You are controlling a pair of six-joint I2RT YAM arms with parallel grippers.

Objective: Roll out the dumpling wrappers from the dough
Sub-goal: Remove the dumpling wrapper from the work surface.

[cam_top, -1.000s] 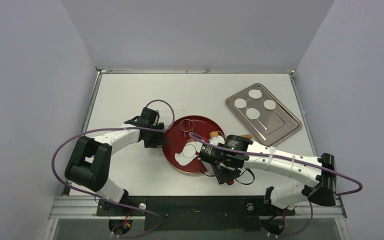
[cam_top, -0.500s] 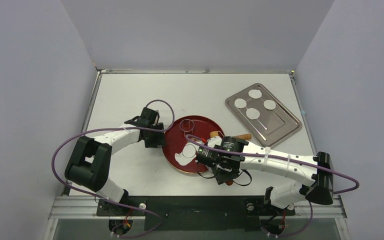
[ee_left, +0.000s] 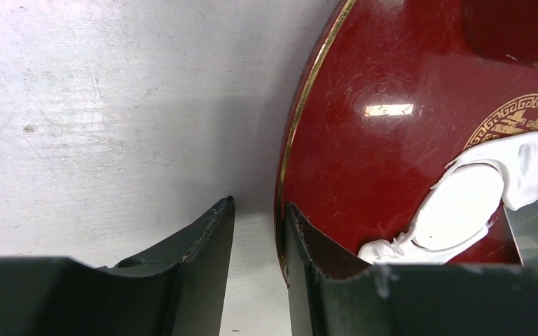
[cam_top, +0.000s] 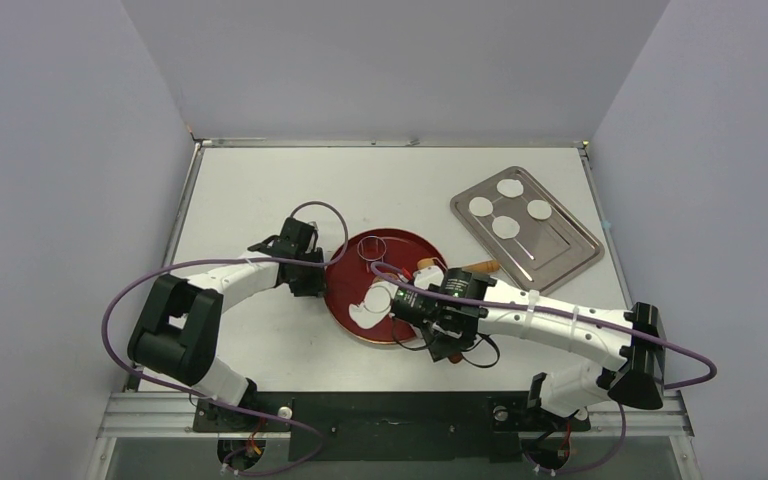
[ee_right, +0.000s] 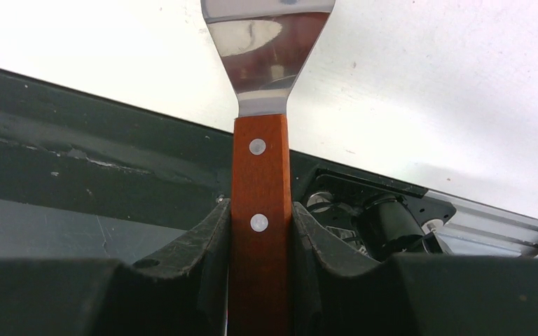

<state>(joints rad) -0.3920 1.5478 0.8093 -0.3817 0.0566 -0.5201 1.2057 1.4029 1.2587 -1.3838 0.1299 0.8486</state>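
Note:
The dough (cam_top: 372,305) lies as a thin ragged white sheet on the red plate (cam_top: 350,275). In the left wrist view the dough (ee_left: 529,157) has a round disc (ee_left: 459,210) outlined in it. Several dumpling wrappers (cam_top: 506,227) lie on the metal tray (cam_top: 565,255). My left gripper (ee_left: 258,206) straddles the red plate's rim (ee_left: 301,119), one finger inside and one on the table, with a narrow gap left. My right gripper (ee_right: 260,206) is shut on a spatula's wooden handle (ee_right: 259,168), and its wrist (cam_top: 450,300) hangs over the plate's right side.
A metal ring cutter (cam_top: 371,247) sits at the plate's far side. A wooden, orange-brown stick (cam_top: 480,266) lies behind the right arm, partly hidden. The spatula's blade (ee_right: 266,49) is over the red plate, beside the dough.
The left jaws have narrowed around the plate's rim. The right arm has slid left and a little farther over the plate, covering more of the dough.

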